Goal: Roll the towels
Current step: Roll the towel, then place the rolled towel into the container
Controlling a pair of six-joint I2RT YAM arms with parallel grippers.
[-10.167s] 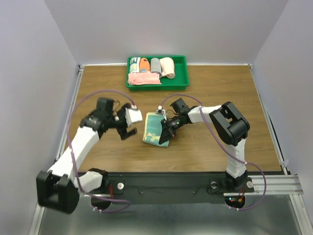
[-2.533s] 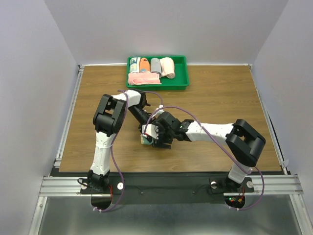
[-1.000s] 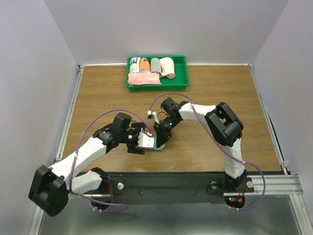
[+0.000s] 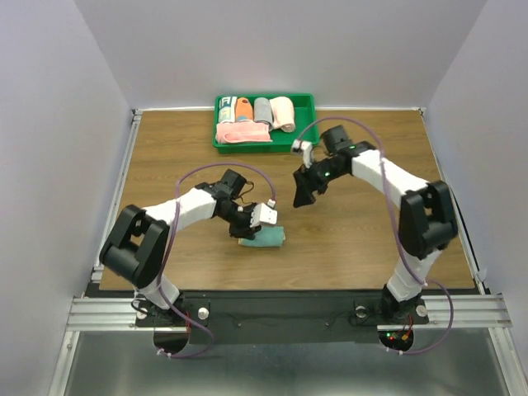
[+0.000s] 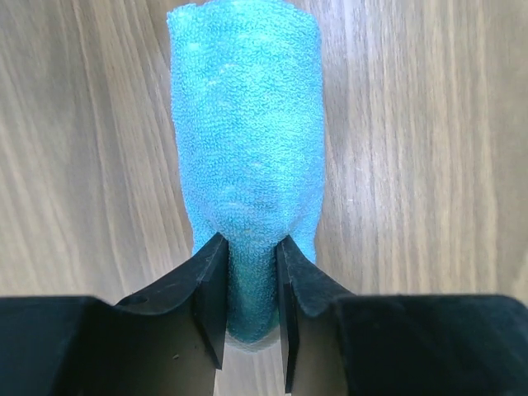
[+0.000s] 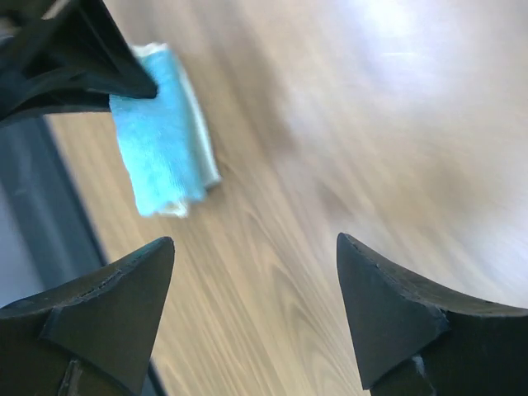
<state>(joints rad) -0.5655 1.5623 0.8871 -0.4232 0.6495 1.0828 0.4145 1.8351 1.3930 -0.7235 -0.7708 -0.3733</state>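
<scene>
Change noted: right gripper has let go and drawn back toward the tray, jaws spread; left gripper now pinches one end of the teal towel, which lies folded into a strip on the table, front centre; towel still to be rolled up.

Two robot arms, one tray, six cloths.
Left arm and right arm; one green tray at upper centre holding a white roll, orange roll, grey roll, peach roll and one loose pink cloth; one teal towel at lower centre.
</scene>
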